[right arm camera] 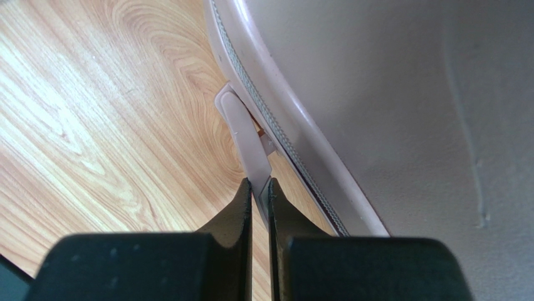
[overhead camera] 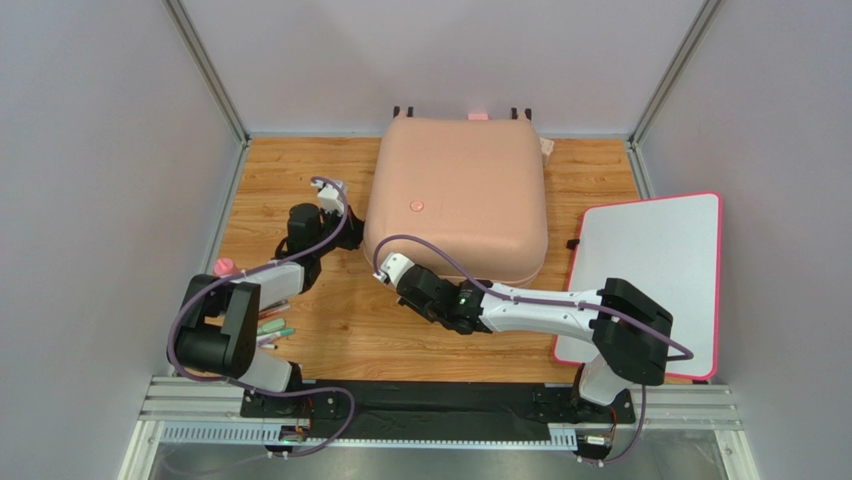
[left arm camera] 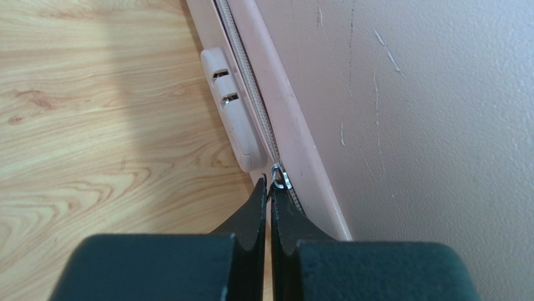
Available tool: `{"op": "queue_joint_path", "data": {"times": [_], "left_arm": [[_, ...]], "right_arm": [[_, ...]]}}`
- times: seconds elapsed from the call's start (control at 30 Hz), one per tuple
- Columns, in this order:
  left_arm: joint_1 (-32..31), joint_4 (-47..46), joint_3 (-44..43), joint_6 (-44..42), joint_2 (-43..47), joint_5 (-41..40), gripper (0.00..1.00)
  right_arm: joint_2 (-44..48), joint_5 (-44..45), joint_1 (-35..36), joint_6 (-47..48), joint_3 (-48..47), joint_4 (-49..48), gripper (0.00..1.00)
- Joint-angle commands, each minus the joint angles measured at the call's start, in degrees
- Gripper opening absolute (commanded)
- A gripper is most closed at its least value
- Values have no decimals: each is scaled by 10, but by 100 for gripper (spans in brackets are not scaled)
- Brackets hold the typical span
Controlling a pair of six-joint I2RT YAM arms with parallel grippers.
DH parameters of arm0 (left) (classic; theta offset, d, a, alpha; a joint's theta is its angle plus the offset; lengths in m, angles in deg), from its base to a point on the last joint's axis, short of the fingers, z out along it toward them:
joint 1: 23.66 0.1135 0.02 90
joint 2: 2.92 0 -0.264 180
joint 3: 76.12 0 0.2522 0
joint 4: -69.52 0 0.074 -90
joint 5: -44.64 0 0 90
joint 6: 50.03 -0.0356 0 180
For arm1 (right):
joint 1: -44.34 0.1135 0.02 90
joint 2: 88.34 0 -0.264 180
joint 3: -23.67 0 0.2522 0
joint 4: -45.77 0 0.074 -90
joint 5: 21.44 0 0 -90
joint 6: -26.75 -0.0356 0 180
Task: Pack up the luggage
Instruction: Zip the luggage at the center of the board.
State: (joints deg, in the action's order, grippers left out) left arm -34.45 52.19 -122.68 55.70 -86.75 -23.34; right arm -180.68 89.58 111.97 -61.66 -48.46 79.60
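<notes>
Pale pink hard-shell suitcase (overhead camera: 470,180), flat on the wooden desk (overhead camera: 400,340) at back centre, shell up and lid down on the base. Round emblem (overhead camera: 414,205) facing the camera, caster wheels (overhead camera: 403,110) at the far edge. Contents hidden under the shell.

Along the seam, a beige zipper (left arm camera: 249,88), teeth looking meshed in the stretches seen by both wrist cameras. On the suitcase's left side, just beyond a slotted pale bumper (left arm camera: 230,110), the metal loop of a zipper slider (left arm camera: 280,175). Left gripper (left arm camera: 269,191) pressed together right at that loop, apparently pinching the slider's pull, though the pull itself stays hidden between the fingers. At the near left corner, right gripper (right arm camera: 259,188) nipped onto the suitcase's pale pink carry handle (right arm camera: 246,141), with only the handle's width between the fingers.

Judged from this: loading done or at least over, lid shut, zipping in hand with one pull held. Left to do, probably: running the sliders along the seam until they meet. Cannot tell how much of the seam is still open.

Further out: a few markers (overhead camera: 272,326) loose on the desk by the left arm, unpacked. To the right, a white board with pink rim (overhead camera: 655,270), well apart from the suitcase.
</notes>
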Motion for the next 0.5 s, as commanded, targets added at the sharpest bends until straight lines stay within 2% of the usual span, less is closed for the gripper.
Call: {"op": "queue_joint_path", "data": {"times": [0.0,0.13,0.37,0.4,0.43,0.47], "left_arm": [[12,-85,-62,-3,-22,-31,0],[12,-90,-70,4,-36,-18,0],[12,-110,-4,23,8,-10,1],[12,-106,2,28,17,-11,4],[12,-88,7,29,29,-12,14],[12,-75,15,30,51,-19,20]], "right_arm": [[-48,-96,9,-45,32,118,0],[-51,-93,9,-47,30,117,0],[-24,-55,9,-76,32,128,1],[-17,-55,10,-79,29,141,4],[-12,-55,11,-81,19,149,10],[2,-54,12,-90,11,159,27]]}}
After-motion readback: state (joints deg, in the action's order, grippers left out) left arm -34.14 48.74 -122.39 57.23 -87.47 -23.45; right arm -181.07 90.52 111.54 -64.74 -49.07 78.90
